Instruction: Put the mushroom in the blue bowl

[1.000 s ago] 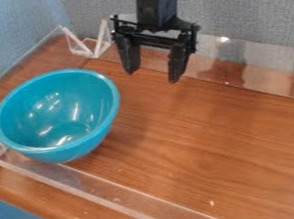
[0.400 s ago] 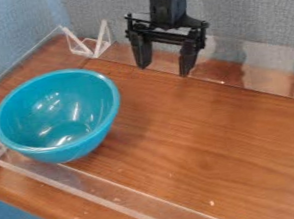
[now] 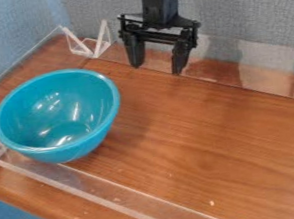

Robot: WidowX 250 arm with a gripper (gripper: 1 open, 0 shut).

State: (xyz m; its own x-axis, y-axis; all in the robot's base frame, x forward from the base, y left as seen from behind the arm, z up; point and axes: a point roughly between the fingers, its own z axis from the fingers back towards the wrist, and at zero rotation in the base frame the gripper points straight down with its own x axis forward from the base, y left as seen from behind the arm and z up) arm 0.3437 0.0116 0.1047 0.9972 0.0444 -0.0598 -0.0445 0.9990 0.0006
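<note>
The blue bowl [image 3: 56, 116] stands at the left of the wooden table, glossy teal, with nothing visible inside it. My gripper [image 3: 158, 65] hangs above the far side of the table, to the right of and behind the bowl, its two black fingers [image 3: 136, 52] spread wide and pointing down with nothing between them. The mushroom is not visible anywhere in this view.
A low clear plastic wall [image 3: 106, 192] runs along the table's front and left edges and along the back. A clear plastic bracket with pale edges sits at the back left corner. Bare wood [image 3: 207, 134] lies to the right of the bowl.
The gripper shifted slightly right and back, then came back left a little; it stays open. The bowl has not moved.
</note>
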